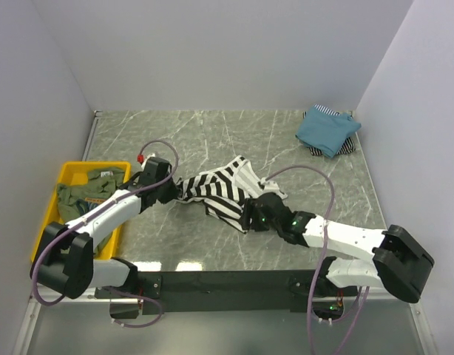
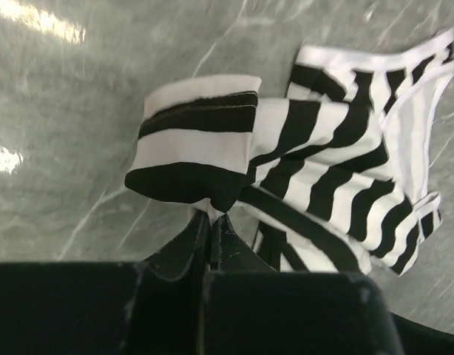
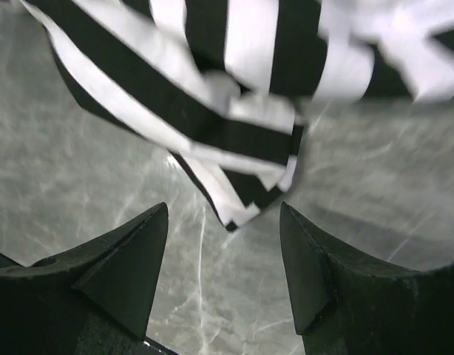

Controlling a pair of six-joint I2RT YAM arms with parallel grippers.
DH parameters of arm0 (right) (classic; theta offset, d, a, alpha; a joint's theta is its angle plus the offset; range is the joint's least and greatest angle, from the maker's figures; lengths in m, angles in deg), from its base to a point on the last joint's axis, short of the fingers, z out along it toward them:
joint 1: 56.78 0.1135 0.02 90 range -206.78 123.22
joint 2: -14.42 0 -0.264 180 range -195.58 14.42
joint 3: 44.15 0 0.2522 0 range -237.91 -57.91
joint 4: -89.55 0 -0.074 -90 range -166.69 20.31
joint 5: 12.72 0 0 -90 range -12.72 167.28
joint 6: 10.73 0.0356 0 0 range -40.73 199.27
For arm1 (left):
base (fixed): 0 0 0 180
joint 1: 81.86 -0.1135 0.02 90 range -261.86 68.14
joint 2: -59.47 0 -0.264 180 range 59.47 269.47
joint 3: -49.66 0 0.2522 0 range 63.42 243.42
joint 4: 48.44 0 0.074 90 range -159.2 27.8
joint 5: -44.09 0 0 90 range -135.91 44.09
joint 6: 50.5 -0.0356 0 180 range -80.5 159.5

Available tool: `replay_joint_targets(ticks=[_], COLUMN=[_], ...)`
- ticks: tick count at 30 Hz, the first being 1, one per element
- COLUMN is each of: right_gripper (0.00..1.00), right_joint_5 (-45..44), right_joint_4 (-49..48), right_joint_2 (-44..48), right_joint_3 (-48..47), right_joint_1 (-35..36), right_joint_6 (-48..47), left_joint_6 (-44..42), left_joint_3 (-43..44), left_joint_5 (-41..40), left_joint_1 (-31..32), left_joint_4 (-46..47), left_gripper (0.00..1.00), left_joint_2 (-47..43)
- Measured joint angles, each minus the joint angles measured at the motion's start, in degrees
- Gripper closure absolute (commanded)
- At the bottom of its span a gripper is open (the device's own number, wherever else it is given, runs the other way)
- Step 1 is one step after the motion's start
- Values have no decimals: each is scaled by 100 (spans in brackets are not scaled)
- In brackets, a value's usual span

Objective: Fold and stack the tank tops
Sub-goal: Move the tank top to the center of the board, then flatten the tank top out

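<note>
Grey marble tabletop [image 1: 212, 133]: yellow bin [image 1: 94, 166] at left, striped tank top [image 1: 223, 188] centre, folded stack [image 1: 327, 132] far-right corner.

It was a robotics lab cell: plain white panels [image 1: 234, 52] boxed in a marble-patterned tabletop [image 1: 234, 133], with a left arm [image 1: 109, 211] and a right arm [image 1: 353, 238] bolted to a black rail [image 1: 227, 281].

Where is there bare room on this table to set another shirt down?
Bare table runs along the far edge between the yellow bin and the blue top, and by the right wall. Crowded: the middle, with the striped top, left gripper and right gripper.
</note>
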Motion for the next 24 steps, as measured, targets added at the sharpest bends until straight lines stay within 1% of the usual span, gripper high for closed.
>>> replay_joint_targets(ticks=[3, 7, 8, 9, 11, 12, 14, 15, 17, 19, 22, 24], right_gripper=[33, 36, 38, 45, 53, 65, 83, 100, 100, 100, 100, 100], right_joint_5=[-157, -472, -529, -581, -660, -682, -697, -719, -756, -850, -1110, -1311], right_joint_4=[-120, -291, -374, -435, -527, -586, -647, -667, -601, -315, 584, 1217], right_joint_2=[-136, -297, -343, -424, -647, -776, -1034, -1119, -1108, -907, -37, 691], right_joint_3=[254, 442, 442, 439, 354, 282, 138, 122, 129, 133, -2, -487], right_joint_1=[286, 308, 308, 308, 308, 308, 317, 337, 354, 369, 365, 275], right_joint_6=[382, 874, 966, 1032, 1141, 1178, 1270, 1318, 1429, 1475, 1394, 1202], left_joint_6=[57, 76, 76, 76, 76, 76, 76, 74, 70, 66, 61, 61], left_joint_3=[-92, -85, -85, -85, -85, -85, -85, -81, -52, 20, 214, 428], left_joint_5=[170, 275, 284, 297, 321, 323, 326, 326, 337, 387, 479, 525], left_joint_1=[-7, -7, -9, -9, -9, -9, -13, -20, -59, -116, -216, -286], left_joint_4=[111, 431, 452, 476, 514, 520, 516, 509, 470, 389, 205, 85], left_gripper=[100, 99, 99, 99, 99, 99, 100, 100, 99, 99, 99, 99], left_joint_2=[0, 0, 0, 0, 0, -2, -13, -31, -96, -216, -496, -697])
